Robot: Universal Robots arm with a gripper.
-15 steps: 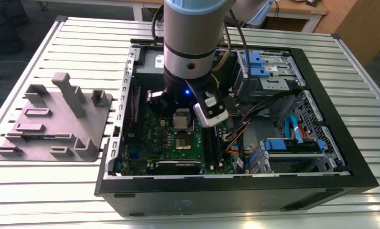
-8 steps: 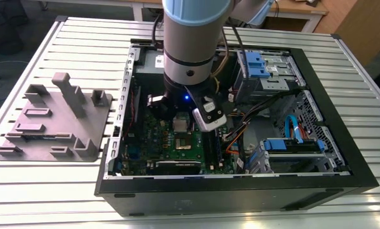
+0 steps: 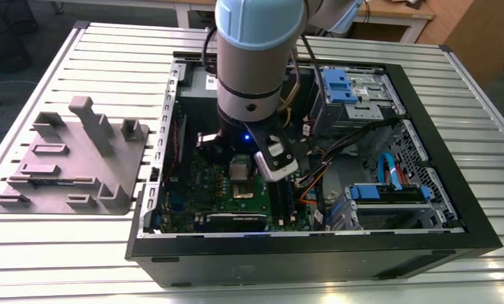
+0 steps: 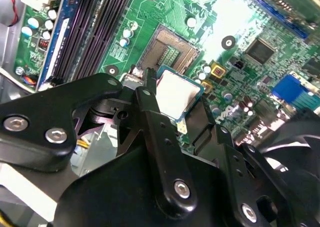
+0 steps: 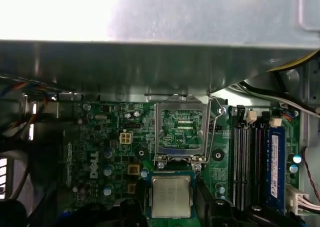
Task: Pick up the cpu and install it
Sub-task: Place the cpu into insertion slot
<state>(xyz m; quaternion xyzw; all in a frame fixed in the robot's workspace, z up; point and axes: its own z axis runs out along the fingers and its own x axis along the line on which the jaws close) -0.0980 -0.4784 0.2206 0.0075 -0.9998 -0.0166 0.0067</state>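
Claw (image 4: 175, 101) pinching the cpu (image 4: 178, 89) by two opposite edges, chip held just above the motherboard (image 4: 225, 12). Beyond it, socket (image 4: 167, 52) bare; cpu not yet seated. All inside the open case (image 3: 454, 190). Step judged: install approach. It calls for squaring chip to socket and a gentle descent.

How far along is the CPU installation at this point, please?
Pickup looks done: the gripper is shut on the cpu inside the computer case. In hand: it hangs over the motherboard, close to the socket. Left: that socket lies open and empty, so the cpu is not yet seated.
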